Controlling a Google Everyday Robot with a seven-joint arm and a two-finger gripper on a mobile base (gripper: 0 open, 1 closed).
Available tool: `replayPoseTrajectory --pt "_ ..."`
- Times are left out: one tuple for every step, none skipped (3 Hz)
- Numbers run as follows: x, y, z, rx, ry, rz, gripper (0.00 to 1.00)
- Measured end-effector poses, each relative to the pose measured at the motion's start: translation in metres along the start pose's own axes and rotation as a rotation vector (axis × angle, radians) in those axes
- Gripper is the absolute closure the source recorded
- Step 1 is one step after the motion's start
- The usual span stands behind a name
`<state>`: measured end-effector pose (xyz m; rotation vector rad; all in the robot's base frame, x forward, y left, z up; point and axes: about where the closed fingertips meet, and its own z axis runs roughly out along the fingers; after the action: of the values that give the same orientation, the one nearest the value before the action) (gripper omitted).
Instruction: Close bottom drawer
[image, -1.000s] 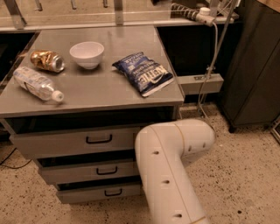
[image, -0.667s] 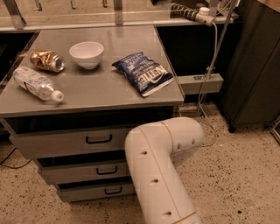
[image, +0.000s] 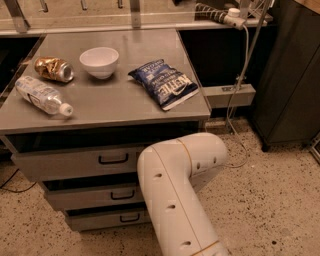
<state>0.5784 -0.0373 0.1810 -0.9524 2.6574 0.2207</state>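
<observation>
The grey cabinet has three drawers, each with a small black handle. The bottom drawer (image: 107, 219) is the lowest one, low in the frame, and its front stands slightly out from the cabinet, like the two above it. Only the white arm (image: 175, 200) shows, bent at its elbow in front of the cabinet's right side and covering the right ends of the drawers. The gripper is out of view.
The cabinet top (image: 115, 100) carries a crushed can (image: 53, 69), a plastic bottle (image: 42, 95), a white bowl (image: 99, 61) and a blue chip bag (image: 165, 83). A dark cabinet (image: 290, 75) stands right. Cables (image: 240, 90) hang behind. The floor is speckled.
The white arm has swung left, its elbow now covering more of the drawers' right side. The drawers and tabletop items have not moved.
</observation>
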Motion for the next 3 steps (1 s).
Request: replayPoseTrajectory --pt "0.001 0.004 -0.004 -0.015 0.0 0.005 1.0" --pt "0.062 0.01 -0.037 -0.05 0.105 0.094 1.0" --pt "0.131 0.009 -0.117 -0.047 0.231 0.275 1.0"
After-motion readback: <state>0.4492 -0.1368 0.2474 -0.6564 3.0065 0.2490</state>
